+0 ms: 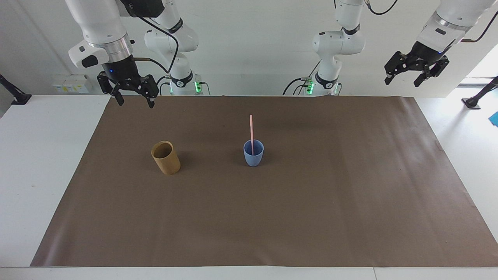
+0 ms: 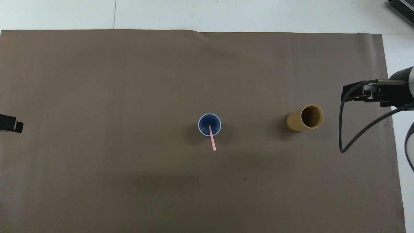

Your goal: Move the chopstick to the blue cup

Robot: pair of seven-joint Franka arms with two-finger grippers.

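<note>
The blue cup (image 1: 253, 155) stands upright in the middle of the brown mat. A pale-pink chopstick (image 1: 251, 130) stands in it, leaning on the rim toward the robots, with its upper half sticking out. Nothing touches it. My right gripper (image 1: 134, 103) hangs open and empty, high over the mat's edge at the right arm's end. My left gripper (image 1: 402, 82) waits open and empty, raised past the mat's edge at the left arm's end. In the overhead view only a small part of the left gripper (image 2: 11, 123) shows, at the far left edge.
A taller tan wooden-looking cup (image 1: 166, 157) stands empty on the mat (image 1: 311, 214), beside the blue cup toward the right arm's end. A black cable (image 2: 355, 136) loops from the right wrist over the mat's edge. White table surrounds the mat.
</note>
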